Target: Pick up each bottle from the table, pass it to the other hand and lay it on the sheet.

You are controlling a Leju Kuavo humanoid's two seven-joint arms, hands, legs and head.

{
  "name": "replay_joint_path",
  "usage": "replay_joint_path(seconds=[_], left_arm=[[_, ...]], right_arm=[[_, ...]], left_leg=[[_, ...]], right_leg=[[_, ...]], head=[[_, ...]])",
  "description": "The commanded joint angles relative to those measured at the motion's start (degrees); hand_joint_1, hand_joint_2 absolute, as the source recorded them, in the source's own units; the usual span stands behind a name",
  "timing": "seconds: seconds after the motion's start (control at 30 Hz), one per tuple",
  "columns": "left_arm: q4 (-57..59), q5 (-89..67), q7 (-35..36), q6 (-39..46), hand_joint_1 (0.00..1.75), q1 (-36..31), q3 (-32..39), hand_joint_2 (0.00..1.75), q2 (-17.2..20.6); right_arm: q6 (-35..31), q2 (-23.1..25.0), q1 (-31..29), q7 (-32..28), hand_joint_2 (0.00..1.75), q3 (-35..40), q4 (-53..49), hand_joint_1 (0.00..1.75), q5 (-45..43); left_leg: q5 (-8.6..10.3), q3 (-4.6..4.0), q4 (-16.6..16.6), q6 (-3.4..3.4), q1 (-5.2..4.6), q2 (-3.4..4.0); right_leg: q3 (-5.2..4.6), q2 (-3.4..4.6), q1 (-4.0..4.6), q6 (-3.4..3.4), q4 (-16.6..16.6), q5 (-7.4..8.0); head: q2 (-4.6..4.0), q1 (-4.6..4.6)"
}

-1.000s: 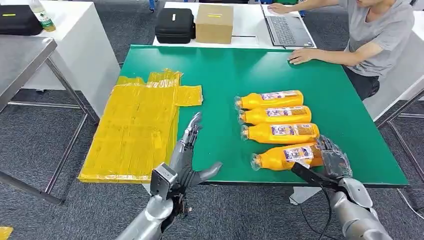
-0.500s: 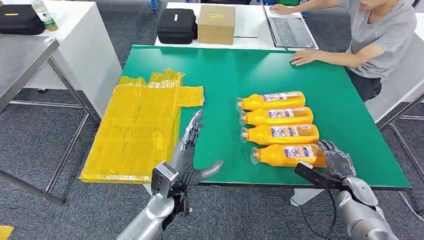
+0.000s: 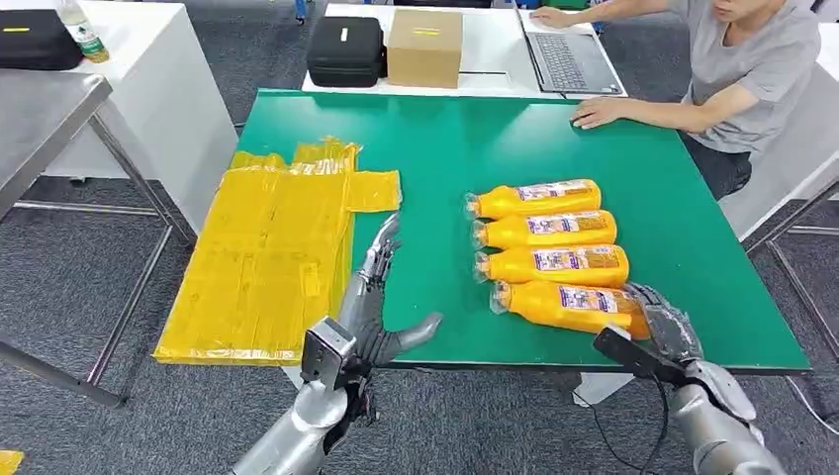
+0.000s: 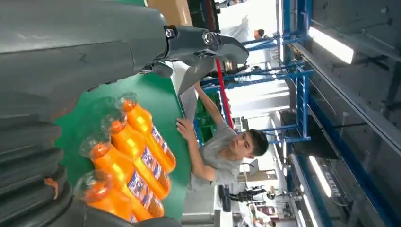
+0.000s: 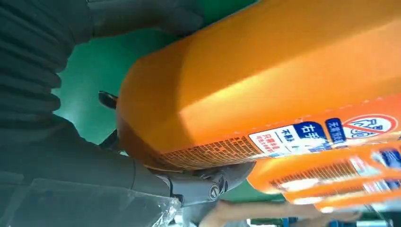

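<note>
Bottle (image 3: 566, 305) nearest bench (image 3: 445, 148) edge, base wrapped by right hand (image 3: 665, 322) fingers (image 5: 142, 19) — grasped for lift. Left hand (image 3: 374, 297) spread, holding nothing, between bottles and sheet (image 3: 267, 257) — likely placed to receive handover.

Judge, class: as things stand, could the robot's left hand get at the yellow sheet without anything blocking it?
Probably yes. The left hand hovers open at the table's near edge, right beside the yellow sheet, with only bare green table between. The bottles lie on its other side.
</note>
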Motion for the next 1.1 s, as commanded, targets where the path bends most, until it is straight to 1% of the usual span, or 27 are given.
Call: replay_joint_path(seconds=[0.03,0.13,0.2,0.33,0.43,0.47,0.5,0.53,0.57,0.63,0.67,0.7,0.73,0.8,0.83,0.87,0.97,1.0,1.03,1.07,1.1], left_arm=[[3.73,0.40,0.26,0.19,0.00,-1.56,0.90,1.75,0.51],[2.77,0.39,0.26,0.21,0.00,-0.89,0.98,1.75,1.00],[2.43,0.18,0.26,0.56,0.00,-0.38,1.09,1.75,1.17],[2.35,0.16,0.26,0.60,0.00,-0.28,1.09,1.75,1.19],[2.42,0.08,0.26,1.07,0.00,0.02,1.32,1.75,1.20],[2.75,0.22,0.26,1.23,0.00,0.12,1.51,1.75,1.12],[2.75,0.22,0.26,1.23,0.00,0.12,1.51,1.75,1.12],[2.82,0.29,0.26,1.43,0.00,0.31,1.65,1.75,1.13],[3.86,0.91,0.26,1.69,0.00,0.44,2.73,1.75,0.51],[8.20,2.85,0.26,1.87,0.00,0.10,6.63,1.75,-1.95],[10.42,3.44,0.26,3.75,0.00,-0.26,8.41,1.75,-3.11],[11.06,3.43,0.26,4.53,0.00,-0.43,8.87,1.75,-3.47],[12.00,3.51,0.26,5.32,0.00,-0.66,9.31,1.75,-3.81],[14.44,3.07,0.26,9.09,0.00,-1.38,10.11,1.75,-4.36],[14.48,2.77,0.26,9.70,0.00,-1.43,9.96,1.75,-4.27],[15.48,2.62,0.26,11.56,0.00,-1.62,10.12,1.75,-4.29],[20.75,6.28,0.26,7.96,0.00,-2.50,12.51,1.75,-5.60],[21.60,6.23,0.26,7.32,0.00,-2.68,12.53,1.75,-5.84],[23.53,6.58,0.26,6.12,0.00,-3.02,12.52,1.75,-6.43],[24.87,6.85,0.26,4.96,0.00,-3.29,11.77,1.75,-6.67],[28.12,8.64,0.26,2.34,0.00,-4.16,9.30,1.75,-6.67]], right_arm=[[2.85,3.80,7.89,-0.13,1.75,2.60,-2.25,1.75,-6.13],[0.06,3.64,8.83,-0.13,1.75,5.65,-2.80,1.75,-11.12],[-1.27,3.48,9.96,-0.13,1.75,7.17,-4.27,1.75,-16.25],[-1.69,3.44,10.16,-0.13,1.75,7.35,-4.57,1.75,-16.82],[-3.45,3.41,11.21,-0.13,1.75,9.48,-6.18,1.75,-23.10],[-4.13,3.66,11.66,-0.13,1.75,9.91,-7.31,1.75,-26.61],[-4.13,3.66,11.66,-0.13,1.75,9.91,-7.31,1.75,-26.61],[-4.92,3.75,11.74,-0.13,1.75,10.63,-7.65,1.75,-29.09],[-5.91,3.76,12.36,-0.13,1.75,12.15,-9.47,1.75,-35.70],[-8.33,3.77,13.41,-0.13,1.75,15.54,-13.03,1.75,-47.20],[-9.37,4.29,13.93,-0.13,1.75,15.40,-15.12,1.75,-50.92],[-9.97,4.42,14.07,-0.13,1.75,15.89,-15.78,1.75,-51.75],[-10.73,4.75,14.20,-0.13,1.75,16.06,-16.54,1.75,-52.57],[-12.91,5.42,15.54,-0.13,1.75,17.97,-21.55,1.75,-55.53],[-13.37,5.72,15.56,-0.13,1.75,18.52,-21.93,1.75,-55.73],[-13.52,6.40,15.87,-0.13,1.75,20.23,-24.48,1.75,-56.06],[-14.84,7.33,15.94,-0.13,1.75,22.55,-27.11,1.75,-57.25],[-16.20,7.16,15.99,-0.13,1.75,23.45,-27.43,1.75,-56.70],[-16.60,7.13,16.09,-0.13,1.75,24.53,-27.78,1.75,-57.27],[-16.62,7.10,16.34,-0.13,1.75,25.23,-28.51,1.75,-57.53],[-18.50,6.86,16.21,-0.13,1.75,27.22,-27.99,1.75,-56.20]], left_leg=[[0.02,0.06,-0.17,-0.19,0.08,-0.18],[-0.05,0.10,-0.05,-0.14,0.16,-0.10],[-0.02,0.03,-0.09,-0.16,0.15,-0.15],[-0.05,0.03,-0.06,-0.14,0.14,-0.11],[0.00,-0.01,-0.18,-0.19,0.12,-0.20],[0.01,-0.06,-0.19,-0.23,0.11,-0.22],[-0.04,0.02,-0.11,-0.15,0.13,-0.14],[0.00,-0.06,-0.16,-0.20,0.11,-0.19],[0.00,-0.06,-0.17,-0.22,0.11,-0.17],[-0.01,-0.13,-0.15,-0.21,0.10,-0.11],[-0.01,-0.12,-0.19,-0.21,0.08,-0.06],[-0.02,-0.17,-0.12,-0.18,0.12,-0.15],[0.00,-0.21,-0.14,-0.20,0.08,-0.07],[-0.02,-0.34,-0.10,-0.17,0.06,-0.11],[-0.02,-0.44,-0.08,-0.19,0.05,-0.08],[-0.01,-0.54,-0.07,-0.11,0.06,-0.06],[-0.05,-0.62,-0.06,-0.13,0.04,0.06],[-0.01,-0.79,-0.07,-0.10,0.03,0.05],[-0.05,-0.77,-0.07,-0.14,0.02,0.07],[-0.02,-0.85,-0.04,-0.08,0.04,-0.03],[-0.04,-0.80,-0.06,-0.12,0.01,-0.03]], right_leg=[[0.09,-0.16,0.08,-0.16,-0.17,-0.02],[0.04,-0.05,0.15,-0.10,-0.11,-0.05],[0.00,-0.09,0.16,-0.12,-0.13,-0.05],[0.01,-0.03,0.14,-0.10,-0.09,-0.07],[0.00,-0.13,0.12,-0.14,-0.17,-0.06],[-0.06,-0.15,0.11,-0.17,-0.17,-0.07],[0.02,-0.07,0.13,-0.11,-0.11,-0.08],[-0.05,-0.12,0.11,-0.15,-0.13,-0.07],[-0.05,-0.12,0.11,-0.16,-0.14,-0.07],[-0.10,-0.06,0.10,-0.14,-0.11,-0.07],[-0.10,-0.01,0.08,-0.15,-0.13,-0.06],[-0.10,-0.10,0.11,-0.11,-0.11,-0.08],[-0.20,-0.03,0.08,-0.13,-0.08,-0.06],[-0.29,-0.06,0.05,-0.10,-0.05,-0.07],[-0.38,-0.02,0.03,-0.12,-0.02,-0.08],[-0.46,0.01,0.04,-0.06,-0.03,-0.05],[-0.57,0.13,0.02,-0.10,0.02,-0.09],[-0.72,0.11,0.01,-0.07,0.04,-0.04],[-0.71,0.13,0.01,-0.11,0.05,-0.08],[-0.77,0.03,0.02,-0.05,0.05,-0.07],[-0.75,0.02,-0.01,-0.08,0.06,-0.10]], head=[[0.00,0.00],[0.00,0.00],[0.00,0.02],[0.00,0.02],[0.00,0.00],[0.00,0.02],[0.00,0.00],[0.00,0.02],[0.00,0.02],[0.00,0.00],[0.00,0.00],[0.00,0.04],[0.00,-0.02],[0.00,0.02],[0.00,-0.02],[0.00,0.00],[0.00,0.00],[0.00,0.00],[0.00,-0.02],[0.00,0.00],[0.00,-0.02]])
